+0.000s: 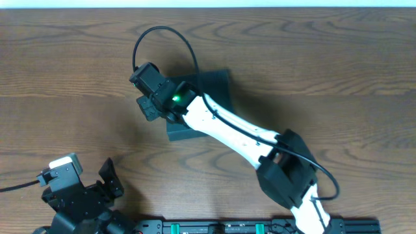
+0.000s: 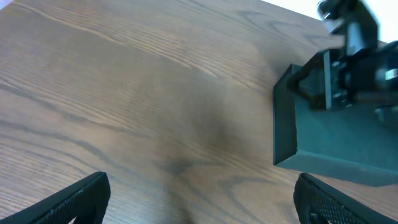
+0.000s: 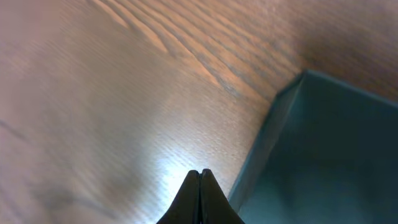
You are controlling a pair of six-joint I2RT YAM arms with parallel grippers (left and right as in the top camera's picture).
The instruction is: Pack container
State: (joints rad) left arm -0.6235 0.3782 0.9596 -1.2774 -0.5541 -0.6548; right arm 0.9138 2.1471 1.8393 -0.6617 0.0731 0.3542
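The box point(image 3: 323, 149) is seen just at 3 o'clock of the right gripper point(image 3: 200, 179), pressed together and empty; the left gripper point(image 2: 202, 194), spread apart, is parked farther off.

text: none legible | labels: none | signs: none

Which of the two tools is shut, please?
The right tool, closed tight at the container's edge; the left tool stands wide open, farther off.
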